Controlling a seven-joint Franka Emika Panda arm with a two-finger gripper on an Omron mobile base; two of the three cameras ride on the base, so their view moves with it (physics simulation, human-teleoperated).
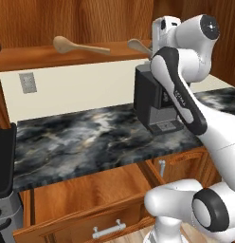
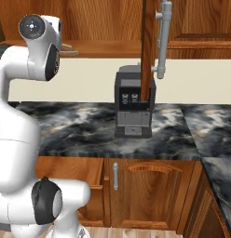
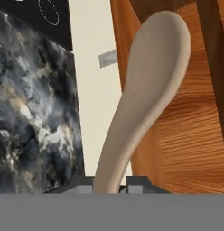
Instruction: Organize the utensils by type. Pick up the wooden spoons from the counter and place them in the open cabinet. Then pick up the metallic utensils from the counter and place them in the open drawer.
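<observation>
One wooden spoon (image 3: 145, 94) rises straight out of the tool (image 3: 110, 182), its handle pinched between the two dark tips while the broad oval bowl stands beyond them; the tool is closed on this handle, a hold by the thin end that looks chosen so the bowl can go into the cupboard first. Its wood is pale tan, smooth and matte, and the neck curves gently from the narrow handle into the wide end. In the left base view the same spoon's end (image 1: 137, 45) pokes out beside the raised hand, just over the cabinet shelf (image 1: 39, 56), a flat reddish-brown board with a warm streaked grain, so my guess is the release is close. Farther along that shelf, well away from the tool, a second wooden spoon (image 1: 76, 46) lies flat, round bowl outward and long handle pointing toward the tool. Below the tool stretches the table (image 1: 91, 137), glossy black stone swirled with white and grey, carrying a boxy black coffee machine (image 1: 155, 102). Lower still, under the table's edge, the open drawer (image 1: 91, 192) shows a plain wooden bottom.
</observation>
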